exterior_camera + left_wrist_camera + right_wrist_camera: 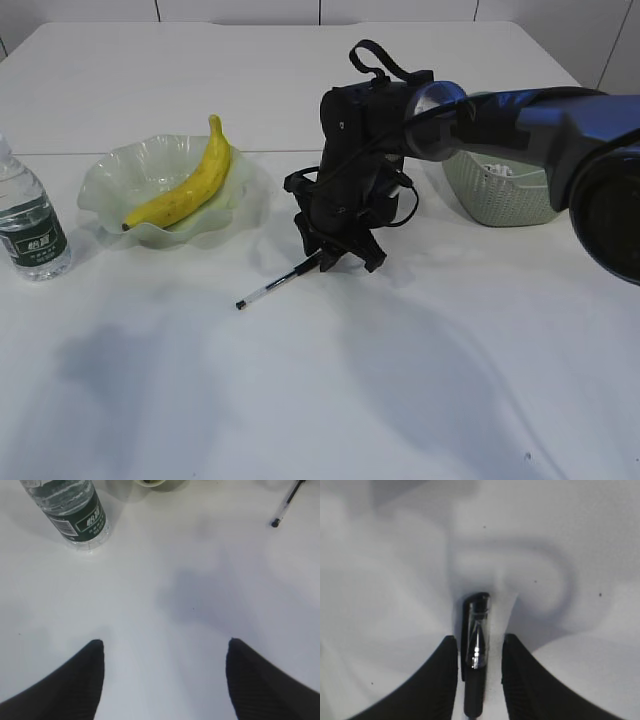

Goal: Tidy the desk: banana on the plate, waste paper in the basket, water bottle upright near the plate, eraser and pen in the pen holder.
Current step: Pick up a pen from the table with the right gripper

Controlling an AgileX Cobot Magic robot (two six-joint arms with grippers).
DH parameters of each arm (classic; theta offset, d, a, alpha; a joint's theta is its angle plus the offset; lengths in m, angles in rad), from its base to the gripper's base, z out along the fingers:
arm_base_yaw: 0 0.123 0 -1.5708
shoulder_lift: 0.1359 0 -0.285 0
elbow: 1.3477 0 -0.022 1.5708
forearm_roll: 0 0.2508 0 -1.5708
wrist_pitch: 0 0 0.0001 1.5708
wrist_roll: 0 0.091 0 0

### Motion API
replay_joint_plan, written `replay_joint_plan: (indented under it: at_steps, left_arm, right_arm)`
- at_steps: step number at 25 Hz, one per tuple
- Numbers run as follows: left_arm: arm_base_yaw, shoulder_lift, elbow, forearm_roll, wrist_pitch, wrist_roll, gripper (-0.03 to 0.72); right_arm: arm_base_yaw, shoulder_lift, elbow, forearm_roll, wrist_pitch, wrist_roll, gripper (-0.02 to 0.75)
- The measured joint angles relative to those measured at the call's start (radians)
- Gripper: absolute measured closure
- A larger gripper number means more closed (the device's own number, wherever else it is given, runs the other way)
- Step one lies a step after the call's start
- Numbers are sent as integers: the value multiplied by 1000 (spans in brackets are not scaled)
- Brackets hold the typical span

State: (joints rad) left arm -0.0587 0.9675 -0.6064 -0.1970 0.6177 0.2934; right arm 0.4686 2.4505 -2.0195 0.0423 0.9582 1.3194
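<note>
One pen (476, 645) between right gripper (479, 652) fingers

A glossy black arm (520, 120) with a silver joint ring, looped black cables and ribbed black fingers (440, 680) is seen.

A plain white table (420, 400) carries soft grey shadows across its near half.

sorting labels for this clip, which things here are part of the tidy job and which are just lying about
Part of the job:
- banana on the plate
- pen between the right gripper fingers
- water bottle, upright
- basket holding paper

Just lying about:
- nothing visible; left gripper is open, idle
</note>
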Motion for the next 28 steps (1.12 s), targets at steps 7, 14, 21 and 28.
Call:
replay_joint_plan:
  at_steps: [7,14,21,28]
  left_arm:
    - [0,0,0,0,0,0,151]
    - [0,0,0,0,0,0,151]
    - [0,0,0,0,0,0,151]
    - [0,0,0,0,0,0,151]
  right_arm:
    - [0,0,0,2,0,0,498]
    - [0,0,0,4,0,0,525]
    - [0,8,-2,96,-9,0,582]
    - [0,11,-2,120,-14,-26,582]
